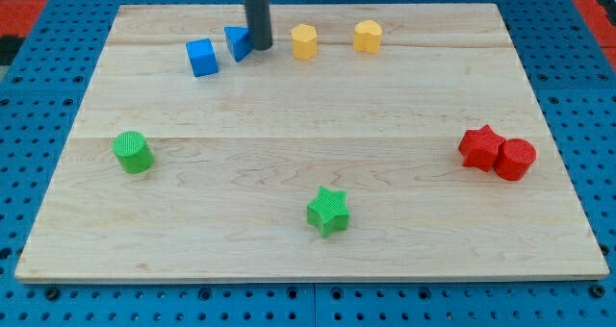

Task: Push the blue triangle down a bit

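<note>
Blue blocks two (202,57) (238,42), yellow two (304,40) (367,36), red two (480,146) (515,159), green two (133,152) (328,210)

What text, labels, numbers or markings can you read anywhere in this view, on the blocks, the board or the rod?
None: no word, number, brand or sign is legible anywhere in this view.
Blocks: blue triangle, blue cube, two yellow blocks, green cylinder, green star, red star, red cylinder all have plain faces.
Wooden board: wood grain only.
My tip, at the blue triangle's right edge: plain dark rod.

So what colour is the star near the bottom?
Green: the star shows clearly in the camera view, at the view's bottom.
</note>
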